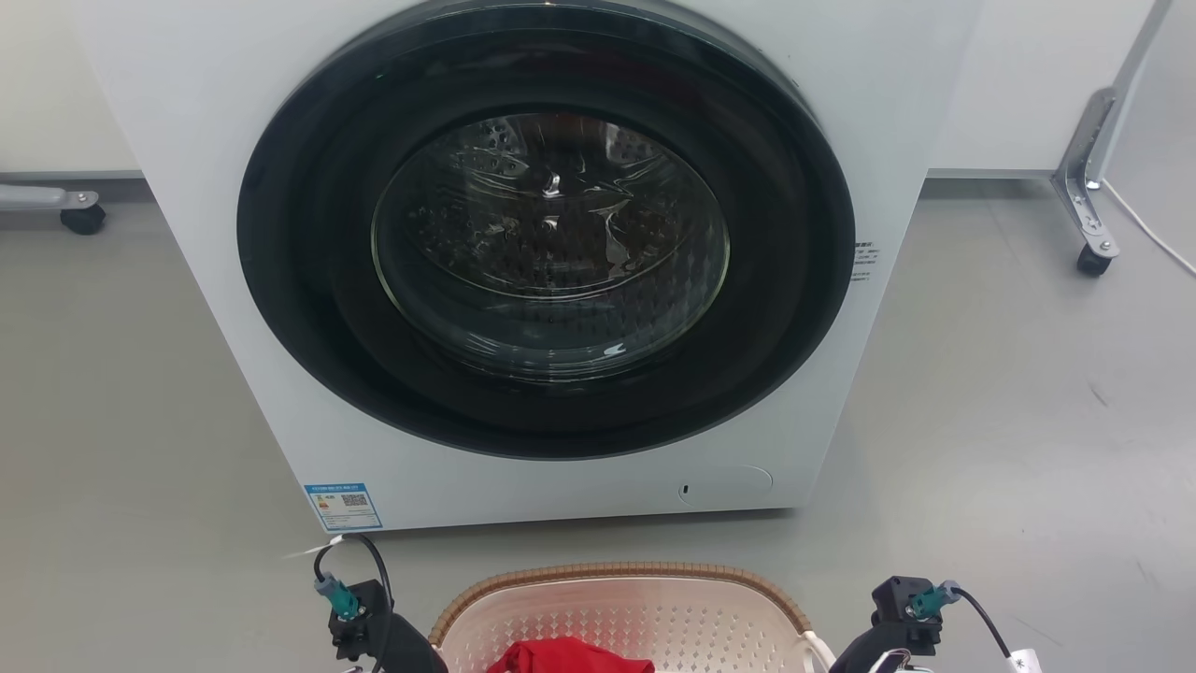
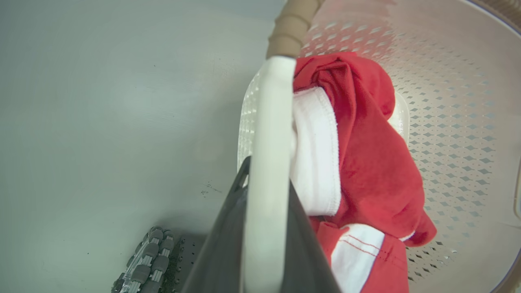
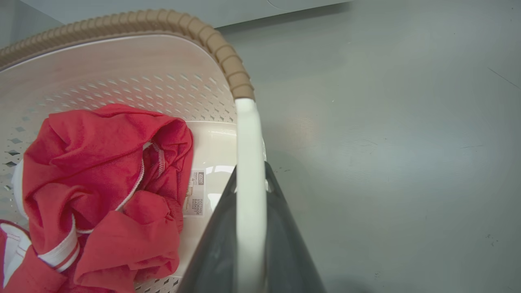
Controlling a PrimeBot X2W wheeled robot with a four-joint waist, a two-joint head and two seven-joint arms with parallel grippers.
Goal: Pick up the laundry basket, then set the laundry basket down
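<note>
Clamping the handles [image 2: 270,122] of the laundry basket [image 1: 617,568] between the fingers [image 2: 228,244] of left gripper [image 2: 266,179] and right gripper [image 3: 250,171]; raise both sides evenly, keeping red clothes [image 3: 101,162] inside.

One washer [image 1: 234,140] stands here, with one round door [image 1: 547,234] and one blue label [image 1: 343,506] at its lower left corner. There are two castors, a left castor [image 1: 82,219] and a right castor [image 1: 1091,260], one on either side of the washer. In front of the washer is one basket [image 1: 617,568] with two white handles, a left handle [image 2: 270,122] and a right handle [image 3: 248,134], and one bottom label [image 3: 195,193]; two grippers, the left gripper [image 2: 266,179] and the right gripper [image 3: 250,175], each put two fingers around one handle, and the red-and-white cloth [image 3: 101,162] may be one piece or more.
</note>
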